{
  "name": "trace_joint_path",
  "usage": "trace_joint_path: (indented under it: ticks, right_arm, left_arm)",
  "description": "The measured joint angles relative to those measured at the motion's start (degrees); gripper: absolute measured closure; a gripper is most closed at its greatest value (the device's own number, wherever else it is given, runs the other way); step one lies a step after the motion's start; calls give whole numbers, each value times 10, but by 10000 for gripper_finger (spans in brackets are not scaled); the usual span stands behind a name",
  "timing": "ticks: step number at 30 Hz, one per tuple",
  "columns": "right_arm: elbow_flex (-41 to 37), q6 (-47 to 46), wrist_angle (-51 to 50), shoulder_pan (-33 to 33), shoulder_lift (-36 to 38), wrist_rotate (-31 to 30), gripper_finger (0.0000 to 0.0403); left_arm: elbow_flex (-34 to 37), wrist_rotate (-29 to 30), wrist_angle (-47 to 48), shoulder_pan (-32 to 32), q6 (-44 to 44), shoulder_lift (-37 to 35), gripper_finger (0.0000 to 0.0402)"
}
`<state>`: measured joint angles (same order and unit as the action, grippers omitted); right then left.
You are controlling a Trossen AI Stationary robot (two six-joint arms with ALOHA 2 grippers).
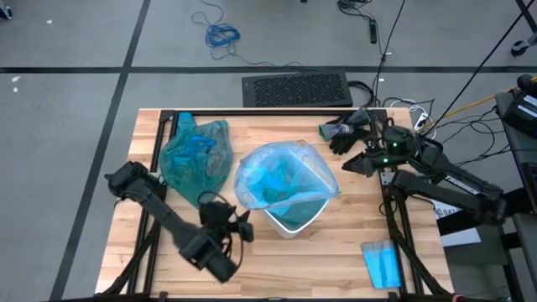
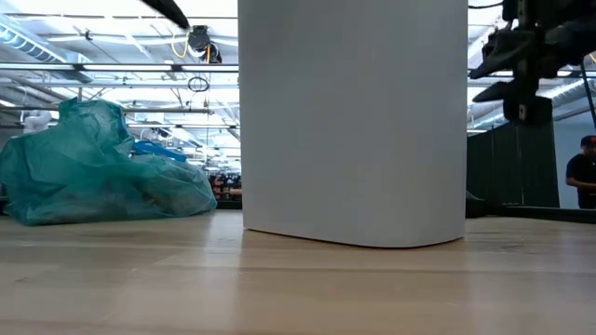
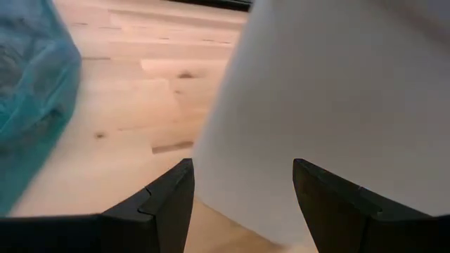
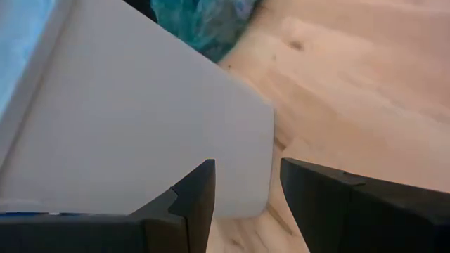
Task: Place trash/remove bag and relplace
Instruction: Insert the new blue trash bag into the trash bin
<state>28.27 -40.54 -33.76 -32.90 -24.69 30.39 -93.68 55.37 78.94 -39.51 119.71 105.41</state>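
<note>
A white bin [image 1: 295, 220] stands mid-table, lined with a pale sky-blue plastic bag [image 1: 281, 172] whose edge spills over the rim. The teal-green bag [image 1: 197, 155] lies crumpled on the table's far left, resting on its bulk [image 2: 93, 177]. The trash is hidden. My left gripper [image 1: 245, 226] hovers open just left of the bin's near side, with the bin wall [image 3: 330, 91] ahead of its fingers. My right gripper [image 1: 351, 165] hangs open to the bin's right, facing the bin's wall [image 4: 140, 119].
A small flat folded blue sheet [image 1: 382, 264] lies at the near right corner. Black gloves [image 1: 342, 134] sit at the far right by cables. A black frame rail [image 1: 159, 151] edges the table. Bare wood [image 1: 252, 277] shows in front of the bin.
</note>
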Motion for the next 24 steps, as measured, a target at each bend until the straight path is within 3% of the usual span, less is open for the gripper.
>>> trace_joint_path:
  ticks: [8, 13, 19, 24]
  right_arm:
    - [-69, -132, 204, 69, -3, 8, 248]
    - [-97, -158, 225, 103, -14, -16, 248]
    - [-109, -177, 282, 129, -41, -22, 248]
    - [-109, -182, 330, 137, -66, -36, 248]
  left_arm:
    - [48, 2, -83, 22, -5, -2, 167]
    - [62, 4, -117, 27, -23, -5, 167]
    - [62, 5, -166, 57, -103, -5, 167]
    - [62, -30, -204, 82, -170, -5, 167]
